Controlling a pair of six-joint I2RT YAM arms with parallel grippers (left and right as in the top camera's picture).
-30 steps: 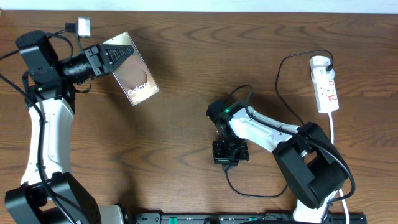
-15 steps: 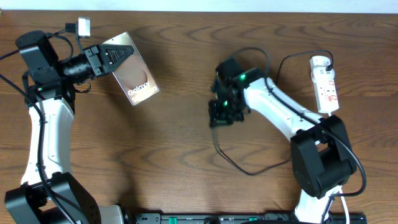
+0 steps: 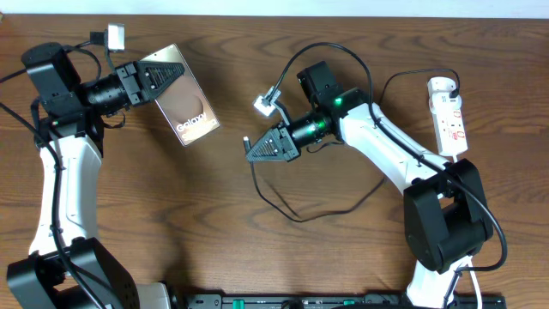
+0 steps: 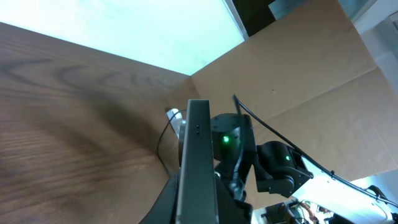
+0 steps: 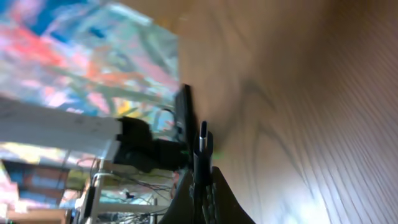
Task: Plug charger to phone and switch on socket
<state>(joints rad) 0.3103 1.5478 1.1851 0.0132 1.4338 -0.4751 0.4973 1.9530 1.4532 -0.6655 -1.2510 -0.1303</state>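
My left gripper (image 3: pixel 168 70) is shut on the phone (image 3: pixel 193 112), a bronze slab with white "Galaxy" lettering, held off the table at the upper left. The left wrist view shows the phone (image 4: pixel 198 149) edge-on between the jaws of the left gripper (image 4: pixel 199 208). My right gripper (image 3: pixel 256 152) lies level at mid-table and points left toward the phone, shut on the charger's small plug tip (image 3: pixel 248 142). That tip (image 5: pixel 202 138) sticks out beyond the right gripper (image 5: pixel 202 183), with the phone's edge (image 5: pixel 185 118) ahead. The charger cable (image 3: pixel 296 216) loops back to the white socket (image 3: pixel 449 120) at the right.
The charger's black plug (image 3: pixel 455 86) sits in the socket's far end, and a white lead (image 3: pixel 460 176) runs from the socket toward the front. The cable's loop lies on the wood between the two arms. The right arm's base (image 3: pixel 442 232) stands at the front right.
My right arm has swung from the front middle up and left, and turned level with the plug tip toward the phone. The cable trailed after it. The left arm and phone have not moved.
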